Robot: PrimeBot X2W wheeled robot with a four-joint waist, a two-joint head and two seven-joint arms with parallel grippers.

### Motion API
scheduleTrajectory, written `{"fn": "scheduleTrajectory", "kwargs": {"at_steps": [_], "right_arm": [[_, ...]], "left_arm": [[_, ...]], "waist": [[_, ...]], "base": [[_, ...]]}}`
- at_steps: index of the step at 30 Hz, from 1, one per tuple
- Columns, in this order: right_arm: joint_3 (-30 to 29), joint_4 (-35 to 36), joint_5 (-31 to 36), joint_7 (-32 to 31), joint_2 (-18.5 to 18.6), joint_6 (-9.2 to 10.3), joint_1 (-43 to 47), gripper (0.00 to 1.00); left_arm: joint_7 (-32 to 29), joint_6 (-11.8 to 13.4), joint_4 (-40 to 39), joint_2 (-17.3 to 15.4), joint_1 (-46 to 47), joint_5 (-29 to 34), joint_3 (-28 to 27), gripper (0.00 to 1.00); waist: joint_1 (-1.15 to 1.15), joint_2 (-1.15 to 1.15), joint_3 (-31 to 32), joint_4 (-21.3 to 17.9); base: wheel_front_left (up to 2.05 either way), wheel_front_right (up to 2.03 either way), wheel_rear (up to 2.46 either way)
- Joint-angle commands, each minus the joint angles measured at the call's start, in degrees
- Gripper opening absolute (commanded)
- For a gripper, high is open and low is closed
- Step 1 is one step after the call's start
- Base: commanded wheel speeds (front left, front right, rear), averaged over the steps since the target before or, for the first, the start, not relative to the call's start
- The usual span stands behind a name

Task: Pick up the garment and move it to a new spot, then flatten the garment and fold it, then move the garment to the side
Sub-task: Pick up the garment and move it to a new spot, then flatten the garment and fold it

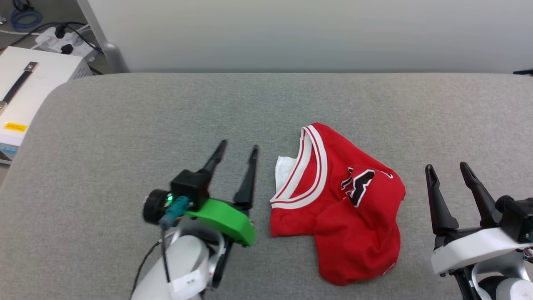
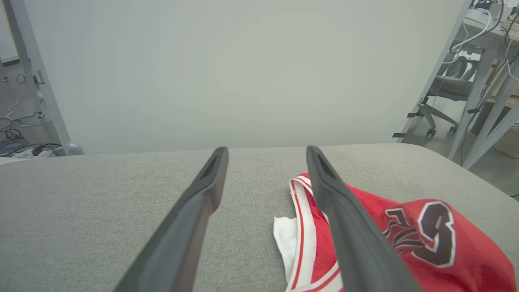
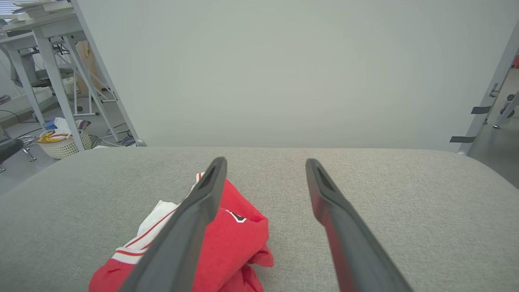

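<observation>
The garment [image 1: 345, 204] is a red jersey lying crumpled in a heap on the grey padded table [image 1: 125, 125], right of centre, with white-and-red striped trim and part of a black print showing. My left gripper [image 1: 239, 146] stands open just left of it, nothing between its fingers. In the left wrist view the garment [image 2: 405, 243] lies to the right of the open left gripper [image 2: 265, 151]. My right gripper [image 1: 447, 167] is open at the lower right, apart from the cloth. The right wrist view shows the garment [image 3: 231, 243] at lower left behind the left finger of the right gripper [image 3: 265, 162].
A pale wall backs the table. Beyond the table's left corner stands a white box [image 1: 25, 91], with cables and a power strip [image 1: 62, 39] behind it. Desk frames and a wicker basket [image 3: 63, 142] stand off to the sides on the floor.
</observation>
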State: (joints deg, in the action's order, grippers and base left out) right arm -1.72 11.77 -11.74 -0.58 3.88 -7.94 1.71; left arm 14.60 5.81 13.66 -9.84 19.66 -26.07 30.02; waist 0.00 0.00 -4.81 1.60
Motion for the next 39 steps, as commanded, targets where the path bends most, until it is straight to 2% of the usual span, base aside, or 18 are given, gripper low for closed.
{"fn": "scheduleTrajectory", "kwargs": {"at_steps": [1, 9, 17, 31, 35, 39], "right_arm": [[0.2, 0.0, 0.5, -0.2, 0.2, 0.45, 1.0, 1.0], [1.2, -0.7, 0.4, -1.0, 0.8, 0.45, 2.5, 1.0], [2.3, -0.9, 0.4, -1.3, 1.2, 0.45, 3.2, 1.0], [-0.8, -2.0, 0.8, -2.5, 2.3, 0.45, 2.5, 1.0], [-4.3, -5.2, 0.0, -3.7, 3.3, 0.45, 1.1, 1.0], [-6.9, -11.2, -2.5, -5.9, 6.1, 0.45, -2.0, 1.0]], "left_arm": [[0.3, 0.8, -0.3, -0.9, -1.6, -0.5, -1.4, 1.0], [0.4, 3.5, -2.1, -4.6, -7.5, -0.6, -7.4, 1.0], [0.1, 4.4, -4.1, -6.6, -11.2, -0.8, -8.4, 1.0], [-0.1, 5.0, -5.8, -6.3, -10.5, -0.8, -8.0, 1.0], [0.0, 5.2, -6.4, -5.7, -9.6, -0.6, -8.2, 1.0], [0.2, 5.1, -7.0, -4.9, -8.5, -0.3, -8.5, 1.0]], "waist": [[0.0, 0.0, 1.0, 1.0], [0.0, 0.0, 2.8, 2.1], [0.0, 0.0, 3.6, 2.1], [0.0, 0.0, 2.3, 2.6], [0.0, 0.0, 0.9, 3.9], [0.0, 0.0, -1.1, 5.6]], "base": [[0.0, 0.0, 0.0], [0.0, 0.0, 0.0], [0.0, 0.0, 0.0], [0.0, 0.0, 0.0], [0.0, 0.0, 0.0], [0.0, 0.0, 0.0]]}}
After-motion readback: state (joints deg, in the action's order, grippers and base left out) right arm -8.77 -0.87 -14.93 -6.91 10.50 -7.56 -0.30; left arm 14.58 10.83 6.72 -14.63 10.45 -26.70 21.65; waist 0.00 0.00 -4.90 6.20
